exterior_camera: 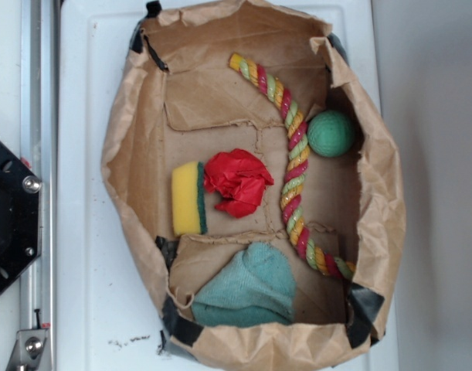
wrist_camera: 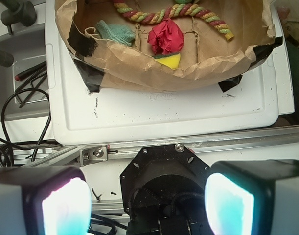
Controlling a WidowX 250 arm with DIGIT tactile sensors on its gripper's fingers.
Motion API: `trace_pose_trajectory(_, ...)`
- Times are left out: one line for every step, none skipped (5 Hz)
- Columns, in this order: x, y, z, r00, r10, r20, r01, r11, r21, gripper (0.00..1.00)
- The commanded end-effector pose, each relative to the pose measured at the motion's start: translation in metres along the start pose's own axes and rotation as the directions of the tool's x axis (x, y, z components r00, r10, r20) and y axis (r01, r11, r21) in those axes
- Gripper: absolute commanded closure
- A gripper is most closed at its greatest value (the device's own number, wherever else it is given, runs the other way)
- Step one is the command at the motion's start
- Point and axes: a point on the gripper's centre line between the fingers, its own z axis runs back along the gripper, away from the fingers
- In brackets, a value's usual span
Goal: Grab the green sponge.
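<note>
The gripper (wrist_camera: 144,200) stands wide open with nothing between its two pads (wrist_camera: 66,205), both of which fill the bottom corners of the wrist view, glowing pale teal. It hangs well back from the work, over the robot's own black base (wrist_camera: 164,171) and the metal rail (wrist_camera: 188,144), so the approach has hardly begun: this is the opening reach, and no contact has been made.

Ahead of the fingers, on the white tray (wrist_camera: 164,112), sits the brown paper bag (wrist_camera: 188,73) with its walls folded down. The green sponge (wrist_camera: 170,60) lies inside it, just past the near wall and almost straight in front of the gap between the pads; only a yellow corner shows, so its exact pose is probably best read from the exterior view. There it stands on its long edge, its dark green strip touching the crumpled red paper (exterior_camera: 237,182) behind it. Farther off are the striped rope (exterior_camera: 293,166), the teal cloth (exterior_camera: 247,287) and the green ball (exterior_camera: 331,133).

The next move calls for travelling forward over the bag wall, then descending with the open pads straddling the sponge's narrow width, clear of the red paper.
</note>
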Motion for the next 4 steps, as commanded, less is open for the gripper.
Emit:
trace_pose_trajectory(0.0,0.0,0.0,1.0,0.0,0.0,0.0,1.0,0.0,0.0)
trace_pose_trajectory(0.05,0.013,-0.006,0.998,0.062,0.025,-0.061,0.997,-0.049,0.0)
trace_pose_trajectory(0.095,0.019,-0.001,0.992,0.059,0.114,-0.055,0.998,-0.034,0.0)
trace_pose_trajectory(0.12,0.022,-0.008,0.985,0.031,0.172,-0.02,0.998,-0.063,0.0)
